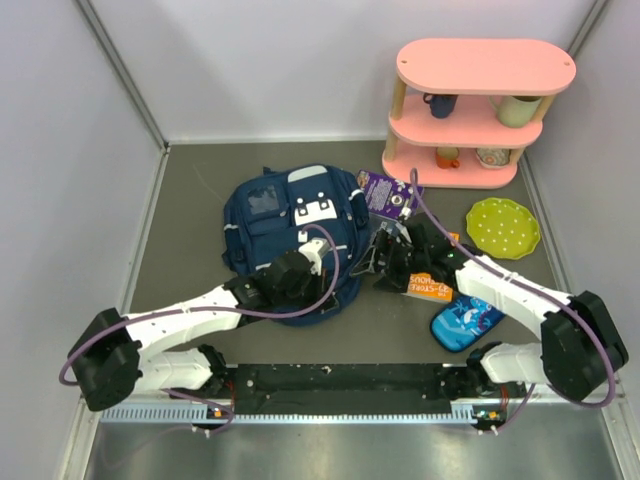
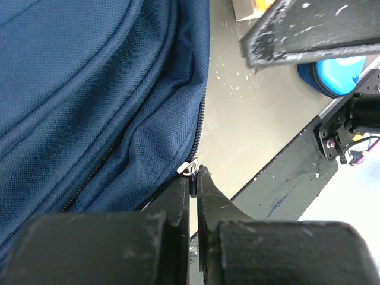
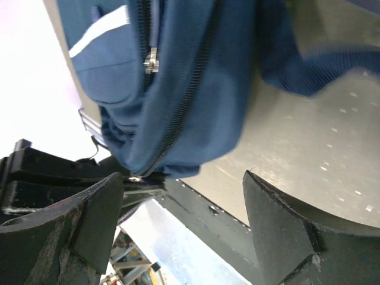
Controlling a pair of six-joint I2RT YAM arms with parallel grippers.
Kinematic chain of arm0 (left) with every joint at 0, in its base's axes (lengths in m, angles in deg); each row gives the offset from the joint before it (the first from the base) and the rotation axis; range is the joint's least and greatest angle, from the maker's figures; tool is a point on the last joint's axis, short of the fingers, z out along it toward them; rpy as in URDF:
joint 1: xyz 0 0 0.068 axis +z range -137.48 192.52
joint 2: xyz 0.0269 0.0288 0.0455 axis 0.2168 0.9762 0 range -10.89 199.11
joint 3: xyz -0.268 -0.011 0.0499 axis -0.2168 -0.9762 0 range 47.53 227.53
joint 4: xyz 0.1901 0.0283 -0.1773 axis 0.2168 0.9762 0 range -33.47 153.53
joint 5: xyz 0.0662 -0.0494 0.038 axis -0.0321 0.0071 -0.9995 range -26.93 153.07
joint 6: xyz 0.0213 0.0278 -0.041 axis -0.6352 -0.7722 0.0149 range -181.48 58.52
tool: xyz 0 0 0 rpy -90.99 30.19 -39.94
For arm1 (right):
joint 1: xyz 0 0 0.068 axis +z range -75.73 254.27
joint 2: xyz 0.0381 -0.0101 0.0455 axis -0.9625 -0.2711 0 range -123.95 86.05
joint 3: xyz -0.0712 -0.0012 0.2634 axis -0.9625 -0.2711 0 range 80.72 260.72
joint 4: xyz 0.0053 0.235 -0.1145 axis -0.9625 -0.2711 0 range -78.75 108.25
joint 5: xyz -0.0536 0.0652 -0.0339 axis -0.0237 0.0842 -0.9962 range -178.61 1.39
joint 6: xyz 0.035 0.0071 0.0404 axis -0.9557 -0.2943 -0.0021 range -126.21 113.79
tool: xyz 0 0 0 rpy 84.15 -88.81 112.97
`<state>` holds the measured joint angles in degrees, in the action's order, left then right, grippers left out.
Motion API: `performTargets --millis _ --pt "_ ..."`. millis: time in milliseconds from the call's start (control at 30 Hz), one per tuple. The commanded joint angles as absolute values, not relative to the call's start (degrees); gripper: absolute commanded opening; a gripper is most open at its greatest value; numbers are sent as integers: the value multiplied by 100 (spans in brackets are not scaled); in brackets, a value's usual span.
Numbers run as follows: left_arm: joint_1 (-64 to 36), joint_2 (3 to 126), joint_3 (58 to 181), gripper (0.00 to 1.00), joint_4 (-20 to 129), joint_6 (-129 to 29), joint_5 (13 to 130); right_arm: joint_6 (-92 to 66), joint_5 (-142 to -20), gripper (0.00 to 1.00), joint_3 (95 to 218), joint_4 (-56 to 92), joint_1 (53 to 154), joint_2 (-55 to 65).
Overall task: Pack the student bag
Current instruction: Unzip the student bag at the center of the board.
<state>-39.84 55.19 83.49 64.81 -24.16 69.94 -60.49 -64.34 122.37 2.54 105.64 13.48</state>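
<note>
The navy student bag (image 1: 285, 235) lies flat on the grey table, left of centre. My left gripper (image 1: 330, 285) is at the bag's near right edge. In the left wrist view the gripper (image 2: 194, 178) is shut on the metal zipper pull (image 2: 191, 168) of the bag (image 2: 89, 107), where the zip is closed. My right gripper (image 1: 372, 265) is open and empty just right of the bag, fingers apart above bare table. The right wrist view shows it (image 3: 184, 202) facing the bag's corner (image 3: 178, 77), with another zipper pull (image 3: 152, 59) higher up.
A purple packet (image 1: 388, 195) lies at the bag's far right. An orange-and-white book (image 1: 432, 287) and a blue cartoon pencil case (image 1: 465, 322) lie under the right arm. A green plate (image 1: 503, 226) and a pink shelf (image 1: 480, 110) with mugs stand at the back right.
</note>
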Motion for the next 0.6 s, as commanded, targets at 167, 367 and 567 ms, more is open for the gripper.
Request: performTargets --millis 167,367,567 --pt "-4092 5547 8559 0 5706 -2598 7361 -6676 -6373 78 12730 1350 10828 836" --pt "-4092 5511 8541 0 5697 -2642 7405 -6650 -6216 60 12880 1359 10907 335" --pt "-4101 5441 8479 0 5697 -2659 7274 -6501 -6565 0 13020 1167 10960 229"
